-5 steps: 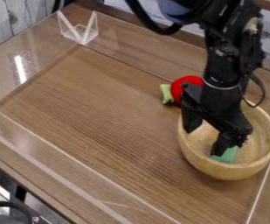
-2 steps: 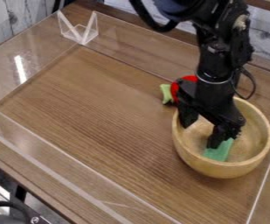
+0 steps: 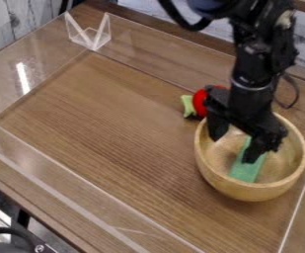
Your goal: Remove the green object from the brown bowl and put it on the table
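The brown bowl (image 3: 215,168) stands at the right end of the table (image 3: 102,128). The green object (image 3: 247,170), a flat light green block, lies slanted inside it, its upper end running up behind one finger. My gripper (image 3: 242,141) points down into the bowl just above the block. It is open, and its dark fingers (image 3: 219,126) straddle the bowl's middle. Whether a finger touches the block I cannot tell.
A red round toy with a green leaf (image 3: 194,103) lies right behind the bowl's left rim, partly hidden by the gripper. Clear acrylic walls (image 3: 23,74) ring the tabletop, and the right wall stands close beside the bowl. A folded clear stand (image 3: 89,33) sits at the far left corner.
The gripper has stayed open inside the bowl, almost in place. More of the green block's length shows below the fingers now than a second ago.
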### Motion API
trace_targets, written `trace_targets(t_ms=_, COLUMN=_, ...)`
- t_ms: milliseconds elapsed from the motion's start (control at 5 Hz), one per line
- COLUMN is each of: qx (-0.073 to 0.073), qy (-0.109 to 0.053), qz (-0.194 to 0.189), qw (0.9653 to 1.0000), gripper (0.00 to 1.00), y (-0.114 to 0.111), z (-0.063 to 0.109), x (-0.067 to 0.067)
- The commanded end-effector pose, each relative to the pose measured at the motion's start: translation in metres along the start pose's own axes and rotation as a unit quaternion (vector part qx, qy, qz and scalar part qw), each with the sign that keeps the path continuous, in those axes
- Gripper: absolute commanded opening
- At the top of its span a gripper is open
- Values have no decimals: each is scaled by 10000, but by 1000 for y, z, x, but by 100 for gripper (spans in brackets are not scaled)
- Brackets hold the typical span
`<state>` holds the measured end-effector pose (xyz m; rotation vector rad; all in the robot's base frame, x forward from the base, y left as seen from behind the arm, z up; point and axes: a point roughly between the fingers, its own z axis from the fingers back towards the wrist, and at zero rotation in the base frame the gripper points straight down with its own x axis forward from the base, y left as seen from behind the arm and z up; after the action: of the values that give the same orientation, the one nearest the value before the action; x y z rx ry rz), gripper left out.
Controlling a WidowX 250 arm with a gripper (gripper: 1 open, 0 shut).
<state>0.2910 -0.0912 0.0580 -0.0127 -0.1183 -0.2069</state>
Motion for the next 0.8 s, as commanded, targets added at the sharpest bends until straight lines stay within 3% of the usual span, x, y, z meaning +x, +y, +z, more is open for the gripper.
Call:
trace_targets(t_ms=0, qx=8, qy=-247, qz=304, qw=9992, gripper=100, y=-4, z=8, x=10)
trace_targets(t_ms=200, qx=22, qy=-203, qz=586, qw=9981, gripper=100, y=-6, z=1, x=6)
trace_targets(t_ms=600, qx=4, qy=-145, qz=702, qw=9974, gripper=100, y=-21, z=-11, x=-2)
